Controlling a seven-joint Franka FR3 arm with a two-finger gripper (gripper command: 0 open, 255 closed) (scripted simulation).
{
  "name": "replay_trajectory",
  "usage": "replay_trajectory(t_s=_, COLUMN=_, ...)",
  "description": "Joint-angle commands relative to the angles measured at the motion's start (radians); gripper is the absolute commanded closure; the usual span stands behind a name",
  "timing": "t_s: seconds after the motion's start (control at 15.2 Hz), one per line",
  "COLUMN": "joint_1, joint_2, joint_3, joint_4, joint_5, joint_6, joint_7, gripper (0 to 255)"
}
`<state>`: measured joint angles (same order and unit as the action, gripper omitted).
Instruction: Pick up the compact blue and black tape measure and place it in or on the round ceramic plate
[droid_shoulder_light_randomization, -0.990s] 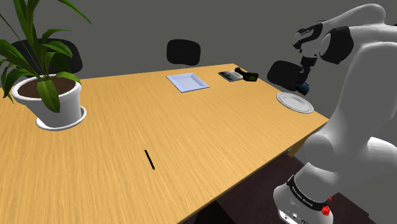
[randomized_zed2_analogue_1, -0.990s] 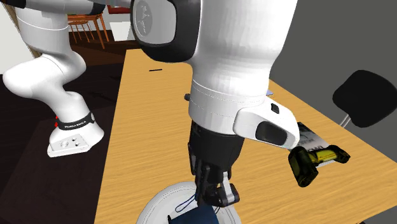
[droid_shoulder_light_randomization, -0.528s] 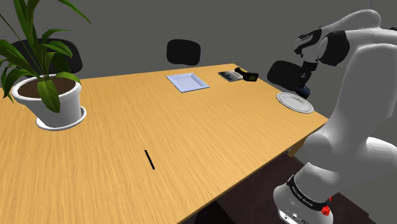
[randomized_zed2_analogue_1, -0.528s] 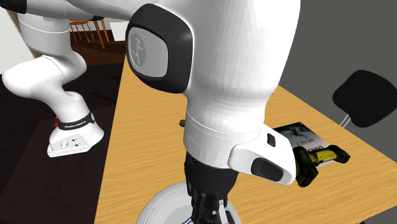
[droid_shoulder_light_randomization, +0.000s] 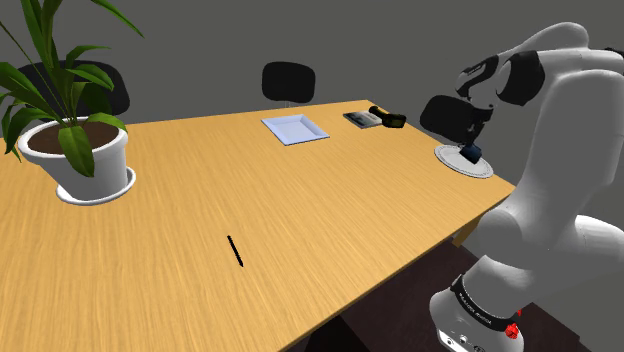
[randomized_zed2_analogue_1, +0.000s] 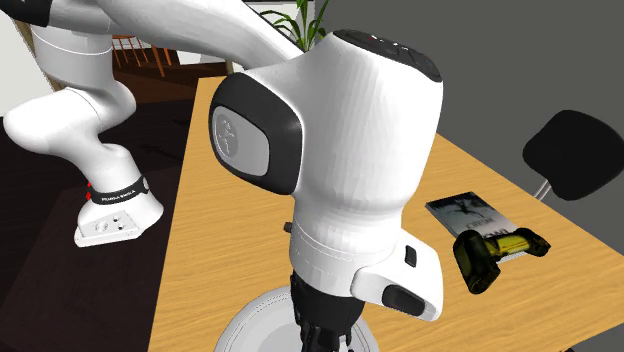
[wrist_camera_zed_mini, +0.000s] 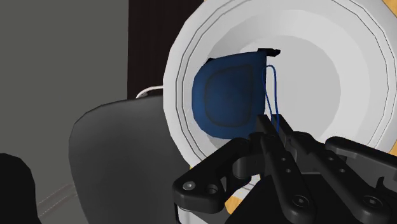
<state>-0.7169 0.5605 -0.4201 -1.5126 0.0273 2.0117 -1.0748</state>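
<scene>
Hanging the black pincer (droid_shoulder_light_randomization: 472, 144) low over the round white plate (droid_shoulder_light_randomization: 452, 160) at the corner of the wooden table (droid_shoulder_light_randomization: 300, 210). Holding the fingers narrow, almost together, and pinching the blue tape measure (wrist_camera_zed_mini: 228, 95) by its thin blue cord loop (wrist_camera_zed_mini: 275, 83), which is running back toward the fingertips. Carrying the tape measure just beyond the fingertips, inside the plate's raised rim and over its middle; looking very close to the plate's surface, though impossible to tell whether touching it or hanging just above. Pointing the pincer (randomized_zed2_analogue_1: 322, 338) straight down from under the white wrist, in the second exterior view, with the plate (randomized_zed2_analogue_1: 238, 330) spreading out around and beneath it. Passing a dark chair (wrist_camera_zed_mini: 121, 159) close beside the pincer, beyond the table's edge. Leaving a yellow and black handheld scanner (randomized_zed2_analogue_1: 492, 256) and a book (randomized_zed2_analogue_1: 465, 212) lying just beside each other, near the pincer but apart from it. Leaving a square white dish (droid_shoulder_light_randomization: 294, 128), a black pen (droid_shoulder_light_randomization: 235, 250) and a potted plant (droid_shoulder_light_randomization: 85, 150) sitting well apart from the pincer, the plant farthest of all.
</scene>
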Motion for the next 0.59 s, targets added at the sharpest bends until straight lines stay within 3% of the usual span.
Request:
replay_trajectory(t_s=0.0, joint_1=-0.002, joint_2=0.014, joint_3=0.003, joint_4=-0.006, joint_5=0.004, joint_6=0.02, joint_7=0.001, gripper=255)
replay_trajectory(t_s=0.53, joint_1=-0.003, joint_2=0.019, joint_3=0.004, joint_4=-0.012, joint_5=0.005, joint_6=0.03, joint_7=0.002, gripper=255)
